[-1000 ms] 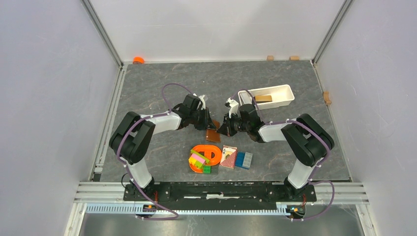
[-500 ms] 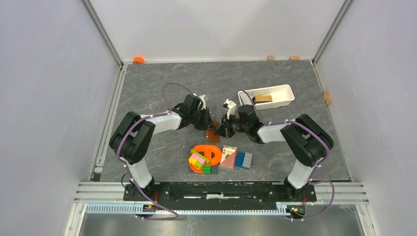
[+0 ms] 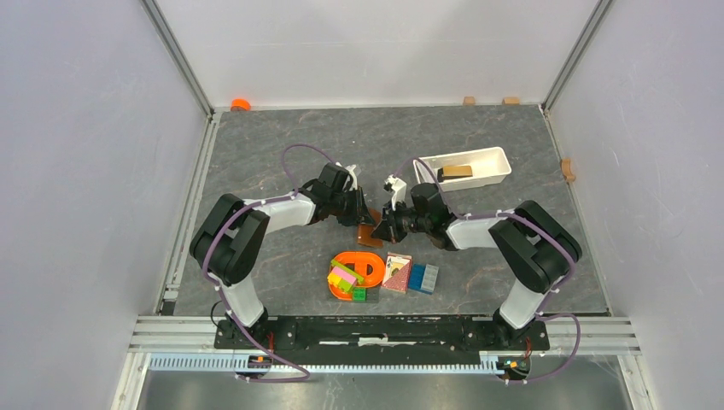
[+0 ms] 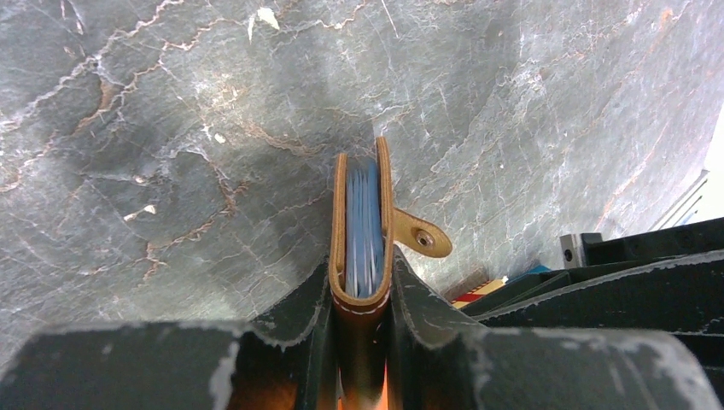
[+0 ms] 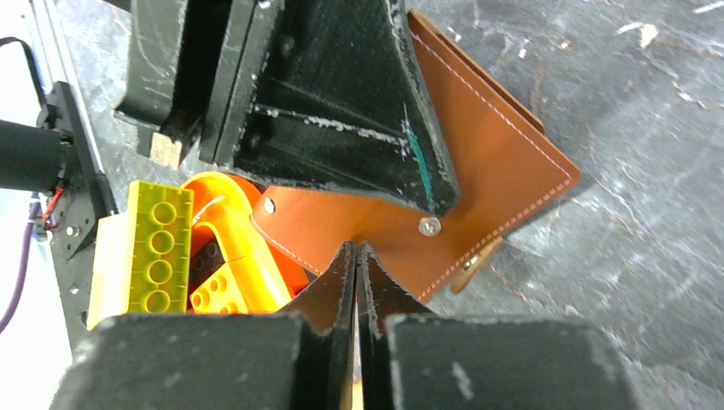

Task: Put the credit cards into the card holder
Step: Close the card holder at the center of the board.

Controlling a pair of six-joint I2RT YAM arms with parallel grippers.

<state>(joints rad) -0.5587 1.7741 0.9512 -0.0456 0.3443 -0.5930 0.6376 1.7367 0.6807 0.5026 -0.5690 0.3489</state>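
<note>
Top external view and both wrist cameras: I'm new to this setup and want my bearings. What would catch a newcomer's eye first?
Mid-table, the left gripper clamps the brown card holder on edge, bluish plastic sleeves packed inside. The shut right gripper points its tips at the holder's side. Just below them in the top view sits a bright orange toy with coloured blocks.

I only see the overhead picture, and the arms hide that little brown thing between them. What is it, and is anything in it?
Observer: It's the card holder, pinched by the left gripper; bluish plastic sleeves sit inside.
Operator: Is it fastened?
Observer: No, the left wrist view shows its clasp tab sticking out sideways, undone.
Operator: And the other claw?
Observer: The right gripper is shut on nothing, tips by the holder's outer face.
</note>
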